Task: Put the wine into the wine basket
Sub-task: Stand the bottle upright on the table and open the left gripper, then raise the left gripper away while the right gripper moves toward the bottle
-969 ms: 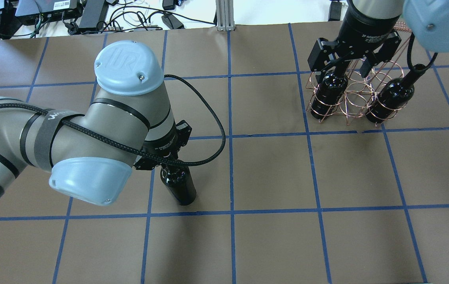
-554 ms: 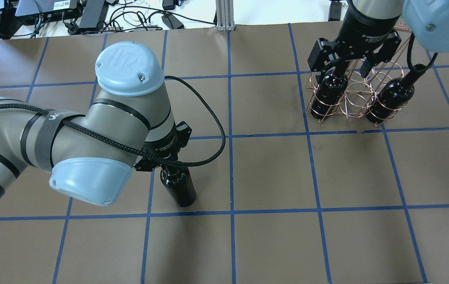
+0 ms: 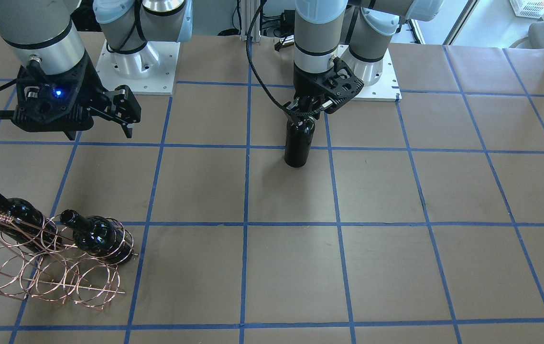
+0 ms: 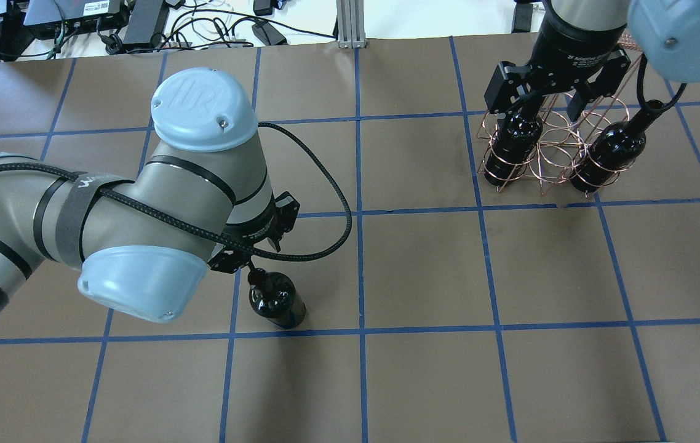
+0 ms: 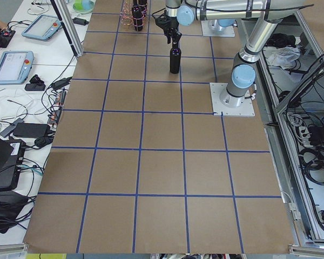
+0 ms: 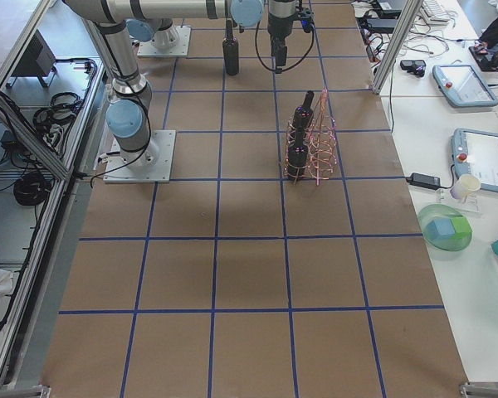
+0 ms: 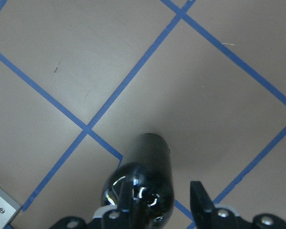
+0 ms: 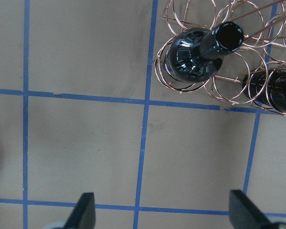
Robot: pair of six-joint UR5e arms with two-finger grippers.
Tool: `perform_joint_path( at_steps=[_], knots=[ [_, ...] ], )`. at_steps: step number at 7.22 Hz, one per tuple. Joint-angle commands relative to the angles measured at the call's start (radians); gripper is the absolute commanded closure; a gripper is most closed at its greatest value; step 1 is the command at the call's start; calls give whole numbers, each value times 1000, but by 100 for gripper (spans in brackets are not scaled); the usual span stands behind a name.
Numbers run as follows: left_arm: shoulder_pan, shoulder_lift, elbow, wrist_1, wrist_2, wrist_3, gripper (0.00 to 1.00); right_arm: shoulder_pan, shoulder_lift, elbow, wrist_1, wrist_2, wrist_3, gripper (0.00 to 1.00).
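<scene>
Near the middle of the tabletop, the left end effector (image 3: 306, 107) is opening around the upright wine bottle's neck, leaving the body free to slot into the wine basket (image 4: 548, 151) near the far right corner, where the right end effector (image 4: 537, 104) hovers spread wide.

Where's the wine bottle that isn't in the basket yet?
In the overhead view the wine bottle is left of centre, its neck in the left gripper, far from the wine basket at upper right.
</scene>
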Motion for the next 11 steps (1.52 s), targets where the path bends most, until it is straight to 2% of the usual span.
perform_joint_path(
  at_steps=[1,3,5,6,7,8,9,11],
  knots=[
    [0,1,3,0,1,1,42,0,0,6,0,-6,9,0],
    [5,-2,27,0,1,15,37,0,0,6,0,-7,9,0],
    [41,-7,125,-26,3,123,30,0,0,6,0,-7,4,0],
    [117,-5,180,-89,-5,300,28,-2,-2,6,-2,8,-3,0],
    [211,-4,258,-147,-50,490,23,0,-8,6,-3,17,-5,0],
    [312,-10,344,-252,-55,732,20,0,-5,6,-11,14,7,0],
    [437,-10,379,-308,-55,977,20,0,-3,6,-18,14,14,0],
    [656,-10,409,-310,-51,1366,16,-5,6,6,-18,2,14,0]
  ],
)
